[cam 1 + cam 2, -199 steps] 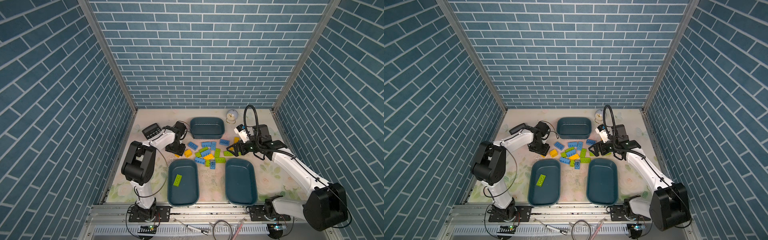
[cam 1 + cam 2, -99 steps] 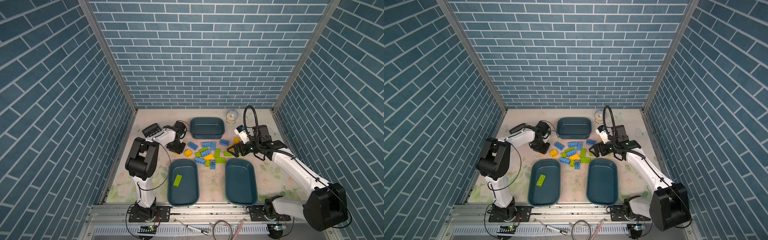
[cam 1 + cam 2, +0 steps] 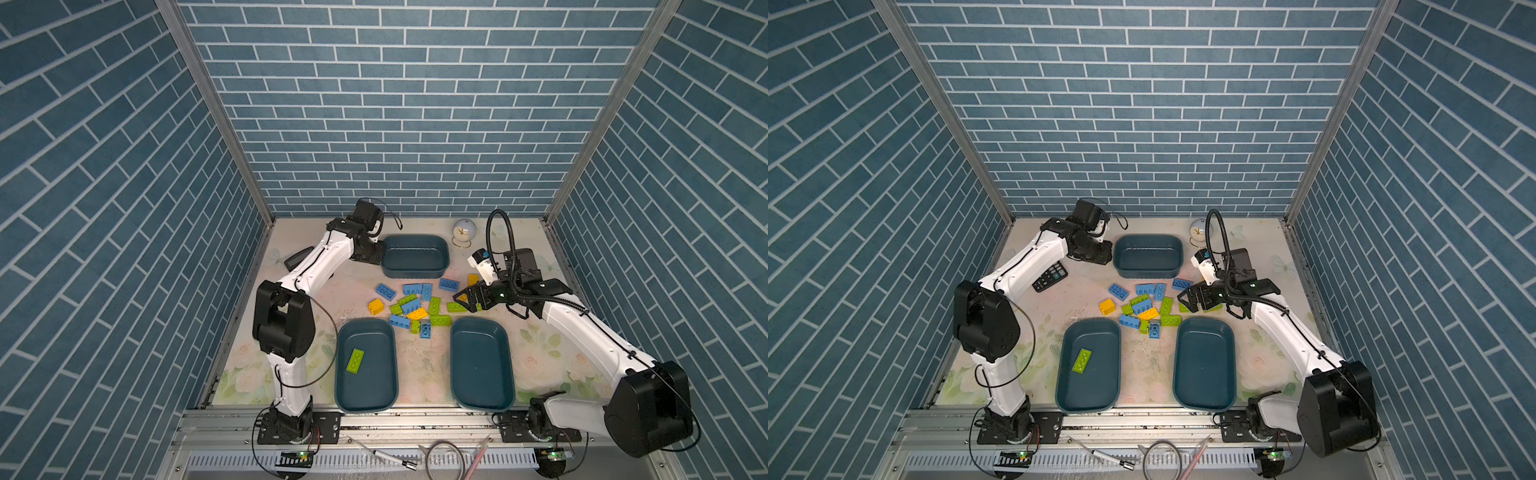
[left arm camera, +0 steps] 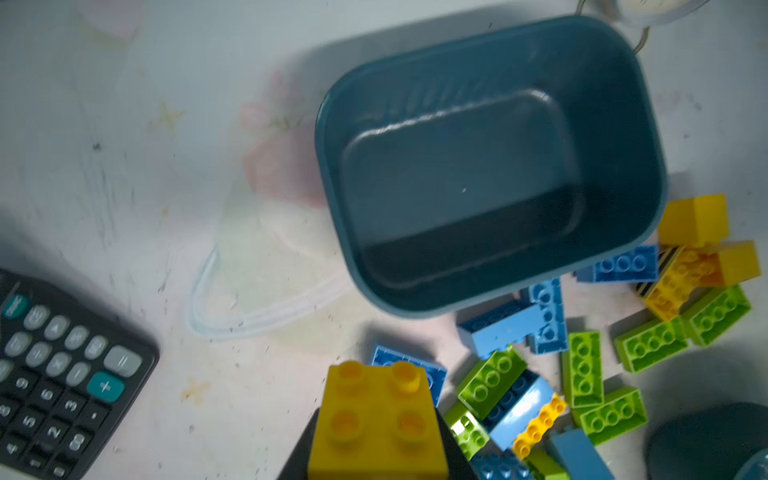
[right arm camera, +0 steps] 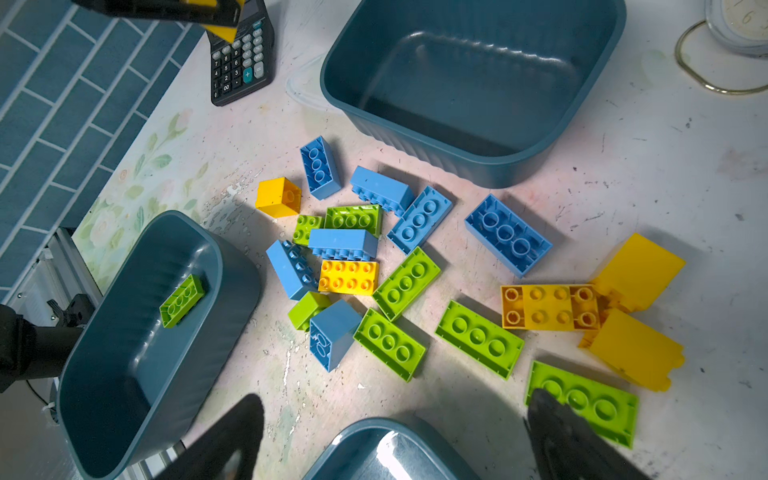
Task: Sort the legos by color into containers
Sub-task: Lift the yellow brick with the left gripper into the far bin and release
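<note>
**Legos [image 3: 411, 306]: handling properties and gripper condition**

Rigid, light, hollow plastic is judged for every piece. The smooth side walls are likely to be slippery, so a hold across two opposite flat sides, below the studs, is advised. No fragility is expected.

Left gripper [image 4: 377, 465]: the jaws are closed on a yellow 2x2 brick [image 4: 376, 415], which is held by its sides with the studs facing the wrist camera. In both top views the gripper is placed just beside the left end of the far tub [image 3: 415, 257], which is empty. A calculator [image 4: 62, 374] is noted nearby.

Near-left tub [image 3: 374, 386]: one green brick [image 3: 355, 365] is contained.

Pile: the remaining blue, green and yellow pieces are scattered on the table [image 3: 419, 365] between the three tubs, several of them touching or overlapping.

Near-right tub [image 3: 482, 365]: nothing is contained.

Right gripper [image 5: 395, 440]: the jaws are spread wide and nothing is held. One finger [image 5: 573, 449] is seen over a green 2x4 brick [image 5: 590, 399] at the pile's right end. Contact cannot be confirmed.
</note>
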You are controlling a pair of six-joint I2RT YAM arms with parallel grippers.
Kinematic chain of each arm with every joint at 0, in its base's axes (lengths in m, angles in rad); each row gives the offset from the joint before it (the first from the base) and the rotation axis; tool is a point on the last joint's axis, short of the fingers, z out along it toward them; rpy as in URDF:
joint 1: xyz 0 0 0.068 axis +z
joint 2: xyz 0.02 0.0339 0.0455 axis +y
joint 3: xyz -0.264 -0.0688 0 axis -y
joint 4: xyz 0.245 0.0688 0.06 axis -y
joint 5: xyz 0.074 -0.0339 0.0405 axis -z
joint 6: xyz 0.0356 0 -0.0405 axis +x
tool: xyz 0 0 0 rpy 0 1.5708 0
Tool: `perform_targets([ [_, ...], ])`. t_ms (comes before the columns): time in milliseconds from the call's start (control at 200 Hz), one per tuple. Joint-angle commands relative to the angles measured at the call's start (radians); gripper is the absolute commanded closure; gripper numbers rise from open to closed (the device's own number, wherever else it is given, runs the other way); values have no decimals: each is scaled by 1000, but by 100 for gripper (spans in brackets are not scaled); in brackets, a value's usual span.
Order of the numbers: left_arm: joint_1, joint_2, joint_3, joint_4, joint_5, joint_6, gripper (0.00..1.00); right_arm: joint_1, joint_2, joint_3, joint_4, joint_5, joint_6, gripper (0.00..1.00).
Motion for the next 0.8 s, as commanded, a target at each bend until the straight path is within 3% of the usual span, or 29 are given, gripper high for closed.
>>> perform_targets([
  [0, -22, 99, 71, 26, 13, -49, 75, -8, 7, 40, 28, -13, -17, 1],
  [355, -56, 338, 297, 105, -126, -61, 69, -27, -6, 41, 27, -14, 1, 1],
  [585, -60, 359, 358, 54, -187, -52, 34, -39, -23, 22, -1, -9, -4, 1],
  [680, -69, 317, 340, 5, -180, -58, 26, -43, -27, 15, -6, -14, -7, 1],
  [795, -90, 226, 260, -59, -188, -91, 25, -46, -28, 10, -11, -33, -10, 1],
])
